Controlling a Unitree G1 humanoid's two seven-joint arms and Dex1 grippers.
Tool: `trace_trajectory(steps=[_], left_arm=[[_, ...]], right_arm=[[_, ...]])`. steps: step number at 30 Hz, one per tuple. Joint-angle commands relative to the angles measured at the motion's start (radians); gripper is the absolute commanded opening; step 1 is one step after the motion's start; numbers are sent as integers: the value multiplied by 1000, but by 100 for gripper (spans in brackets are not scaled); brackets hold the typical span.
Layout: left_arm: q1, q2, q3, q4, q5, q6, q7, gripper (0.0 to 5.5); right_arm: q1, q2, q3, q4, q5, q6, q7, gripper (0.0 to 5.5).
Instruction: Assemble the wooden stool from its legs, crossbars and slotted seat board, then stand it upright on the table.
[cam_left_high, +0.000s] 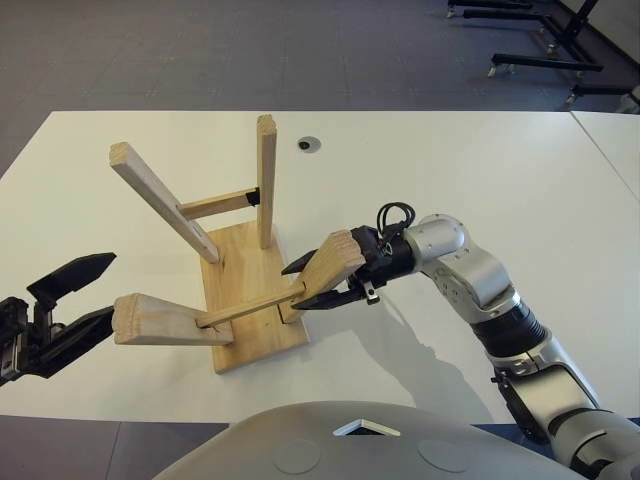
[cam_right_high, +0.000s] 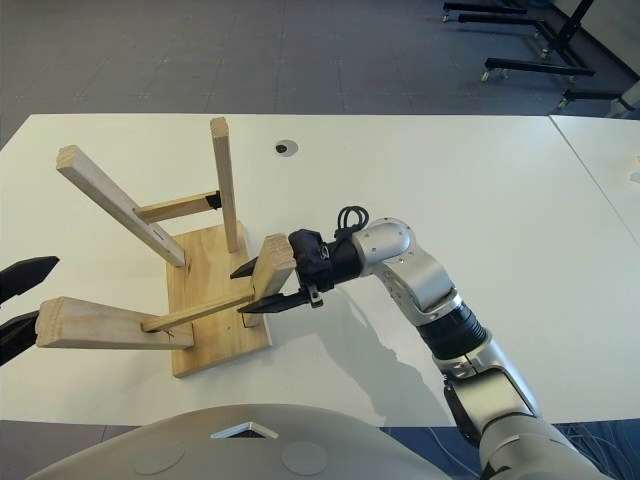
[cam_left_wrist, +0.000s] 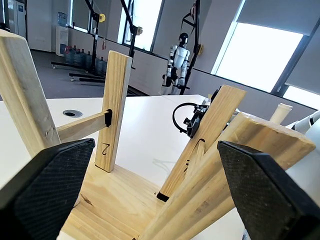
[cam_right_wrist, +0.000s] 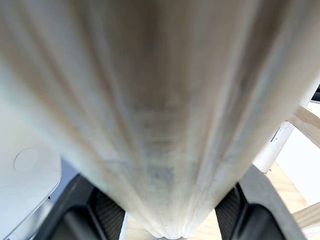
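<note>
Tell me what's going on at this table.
The wooden stool sits upside down on its seat board. The right end effector grips the near right leg, joined by a crossbar to the near left leg. The left end effector is open by that leg's tip. The two far legs stand in the board.

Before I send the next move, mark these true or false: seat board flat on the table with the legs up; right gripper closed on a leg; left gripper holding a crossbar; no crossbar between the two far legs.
1. The seat board lies flat on the table, legs pointing up. True.
2. The right gripper is closed on a leg. True: it grips the near right leg.
3. The left gripper holds a crossbar. False: it is open, beside the near left leg, closed on nothing.
4. No crossbar joins the two far legs. False: a crossbar links the far left leg and the far right leg.
</note>
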Motion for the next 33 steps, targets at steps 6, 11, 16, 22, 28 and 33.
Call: trace_trajectory(steps=[6,11,16,22,28,33], left_arm=[[-38,8,-51,-56,-33,4,66,449],[25,30,5,38,28,-21,-6,449],[65,64,-13,113,132,-45,-72,449],[66,45,-72,45,126,-36,-77,449],[62,47,-38,13,53,-13,-70,449],[60,39,-47,-53,-8,2,-47,449]], right_arm=[[-14,-19,9,20,-46,14,12,205],[-13,-20,8,23,-46,16,10,205],[-6,-21,7,20,-45,18,5,205],[-7,-24,7,18,-46,20,5,205],[-6,-30,2,18,-43,25,7,205],[-12,-30,3,24,-43,25,13,205]])
